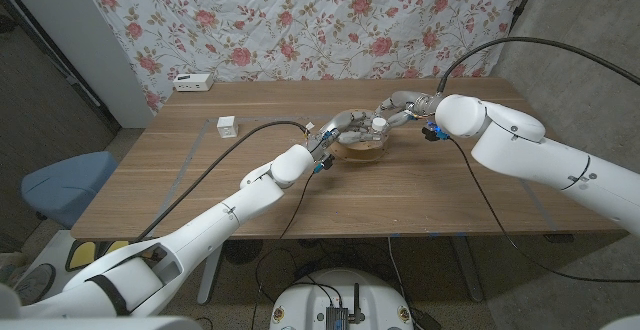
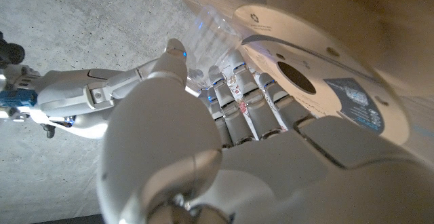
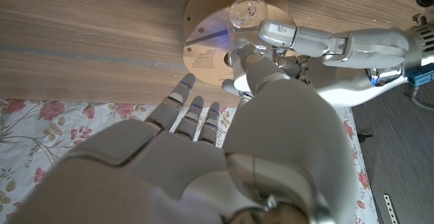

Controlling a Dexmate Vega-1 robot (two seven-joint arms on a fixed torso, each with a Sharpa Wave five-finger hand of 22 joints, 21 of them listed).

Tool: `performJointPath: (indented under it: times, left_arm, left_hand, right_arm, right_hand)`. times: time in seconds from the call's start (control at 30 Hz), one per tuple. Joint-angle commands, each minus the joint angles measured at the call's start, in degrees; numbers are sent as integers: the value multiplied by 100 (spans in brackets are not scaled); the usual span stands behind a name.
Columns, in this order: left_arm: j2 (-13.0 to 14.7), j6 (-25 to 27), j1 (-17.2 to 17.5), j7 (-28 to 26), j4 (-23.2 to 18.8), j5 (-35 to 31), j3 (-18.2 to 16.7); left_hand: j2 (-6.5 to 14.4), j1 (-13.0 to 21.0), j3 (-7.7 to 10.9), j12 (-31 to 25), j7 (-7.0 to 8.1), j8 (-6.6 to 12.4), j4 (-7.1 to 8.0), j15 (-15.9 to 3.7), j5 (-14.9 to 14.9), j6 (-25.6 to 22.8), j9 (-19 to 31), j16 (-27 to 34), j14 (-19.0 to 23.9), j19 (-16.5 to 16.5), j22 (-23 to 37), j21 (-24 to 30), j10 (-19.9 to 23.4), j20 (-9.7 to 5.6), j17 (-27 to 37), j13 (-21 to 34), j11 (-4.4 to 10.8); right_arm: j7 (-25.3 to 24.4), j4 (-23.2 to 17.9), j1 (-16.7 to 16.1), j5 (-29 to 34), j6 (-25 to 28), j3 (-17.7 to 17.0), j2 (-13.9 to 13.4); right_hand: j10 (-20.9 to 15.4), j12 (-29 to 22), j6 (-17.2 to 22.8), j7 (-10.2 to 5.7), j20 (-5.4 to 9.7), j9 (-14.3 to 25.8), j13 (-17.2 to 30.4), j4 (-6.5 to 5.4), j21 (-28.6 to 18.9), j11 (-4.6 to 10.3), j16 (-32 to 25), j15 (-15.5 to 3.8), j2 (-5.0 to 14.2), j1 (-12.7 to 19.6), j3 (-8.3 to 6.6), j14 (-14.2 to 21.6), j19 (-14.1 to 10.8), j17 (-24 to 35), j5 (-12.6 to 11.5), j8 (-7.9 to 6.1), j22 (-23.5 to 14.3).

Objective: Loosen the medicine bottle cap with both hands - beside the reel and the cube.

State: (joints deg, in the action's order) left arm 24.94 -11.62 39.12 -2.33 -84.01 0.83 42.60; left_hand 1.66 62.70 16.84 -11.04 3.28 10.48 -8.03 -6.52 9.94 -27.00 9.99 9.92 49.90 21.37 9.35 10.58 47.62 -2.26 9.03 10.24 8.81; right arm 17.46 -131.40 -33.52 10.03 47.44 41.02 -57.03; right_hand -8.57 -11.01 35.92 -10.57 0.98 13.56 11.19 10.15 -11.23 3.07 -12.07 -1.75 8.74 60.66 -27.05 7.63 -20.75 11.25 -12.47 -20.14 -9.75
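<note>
The clear medicine bottle [image 1: 378,130] with a white cap stands over the wooden reel [image 1: 365,150] at mid-table. My left hand [image 1: 335,130] grips the bottle; in the left wrist view its fingers [image 2: 237,105] wrap the clear bottle [image 2: 207,37] beside the reel [image 2: 325,81]. My right hand [image 1: 405,105] reaches in from the far right side, and grips the cap. In the right wrist view its fingers [image 3: 196,108] are spread over the table and its thumb [image 3: 252,64] points at the bottle [image 3: 247,10], closing on the cap. The white cube [image 1: 227,126] sits to the left.
A white power strip [image 1: 193,82] lies at the table's back left edge. Black cables run along both arms. A floral curtain hangs behind the table, and a blue chair [image 1: 65,185] stands off its left side.
</note>
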Motion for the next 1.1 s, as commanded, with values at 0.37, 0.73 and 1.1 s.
performJointPath:
  times: [0.37,0.73,1.1]
  left_arm:
    - [-17,-47,-9,-1,50,-10,3]
    - [-38,-67,-39,7,93,-19,13]
    - [-62,-97,-53,-5,130,-26,19]
  left_hand:
    - [55,-19,83,-20,21,-5,2,-533,35,-1,15,-2,65,-11,12,-3,73,-147,18,32,25]
    - [48,-26,106,-24,35,-4,-5,-535,34,-1,14,-5,64,-14,12,-3,85,-151,17,32,16]
    - [38,-27,128,-17,43,-22,-16,-539,33,53,14,-7,65,-14,12,-2,69,-160,16,32,13]
  right_arm:
    - [134,-60,146,-491,17,-35,-118]
    - [193,-36,202,-673,-33,-52,-176]
    - [125,-65,164,-778,-80,-122,-243]
  right_hand:
    - [272,37,-401,127,-122,-22,22,-45,23,-288,44,205,-195,-74,185,-152,124,12,-7,280,-22]
    - [427,29,-721,329,-264,-29,27,-84,31,-462,77,389,-427,-240,383,-281,223,-1,61,469,-21]
    - [507,19,-896,435,-362,-27,31,-153,29,-565,82,491,-576,-471,532,-352,267,6,122,568,-21]
